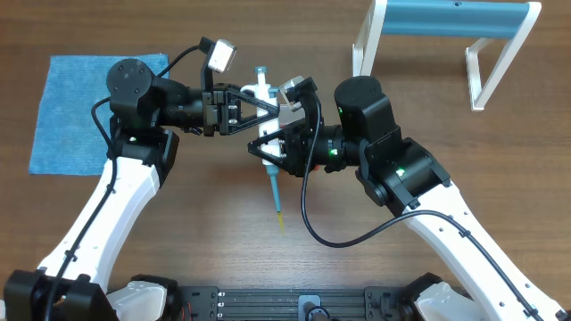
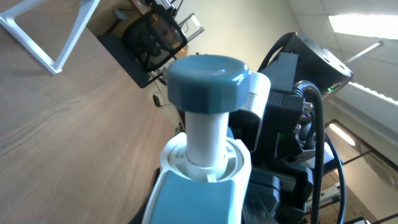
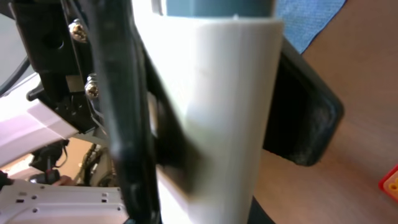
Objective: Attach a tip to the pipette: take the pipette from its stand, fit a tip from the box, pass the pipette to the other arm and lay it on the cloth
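No text, label, number or sign can be read; nothing legible is seen on the pipette (image 1: 273, 187).

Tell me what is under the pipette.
Bare table lies below the pipette along its lower shaft. The left gripper and right gripper cover its upper body, hiding whatever is underneath.

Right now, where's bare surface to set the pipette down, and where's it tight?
Free: the blue cloth, bare, beyond the left arm; table between the two arms, from the tip to the bases; table between right arm and stand. Crowded: the centre, where left gripper and right gripper meet at the pipette.
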`<move>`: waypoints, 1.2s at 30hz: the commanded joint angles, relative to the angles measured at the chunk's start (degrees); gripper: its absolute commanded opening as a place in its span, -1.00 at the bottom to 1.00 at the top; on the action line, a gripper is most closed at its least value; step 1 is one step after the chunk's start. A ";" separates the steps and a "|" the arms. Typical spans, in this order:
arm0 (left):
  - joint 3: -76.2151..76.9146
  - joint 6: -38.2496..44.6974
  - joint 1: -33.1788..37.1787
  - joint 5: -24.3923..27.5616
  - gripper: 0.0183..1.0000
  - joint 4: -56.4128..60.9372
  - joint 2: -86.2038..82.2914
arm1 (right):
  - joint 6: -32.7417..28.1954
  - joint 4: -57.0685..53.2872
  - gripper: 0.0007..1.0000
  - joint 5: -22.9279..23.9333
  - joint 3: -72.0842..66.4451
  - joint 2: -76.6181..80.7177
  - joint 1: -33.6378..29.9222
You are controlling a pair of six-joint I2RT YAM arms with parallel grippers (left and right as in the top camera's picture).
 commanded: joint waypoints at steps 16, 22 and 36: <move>0.96 25.14 19.63 -26.56 -0.99 -49.44 12.68 | -3.98 -5.44 0.63 -11.47 0.11 -0.39 -17.59; 5.31 38.66 31.54 -42.47 -0.99 -75.93 13.14 | -3.98 -5.46 0.63 -13.18 0.11 -0.37 -19.02; 82.75 63.17 45.00 -72.17 -0.99 -118.27 42.25 | -3.89 -15.58 0.64 -1.88 0.11 -0.22 -19.02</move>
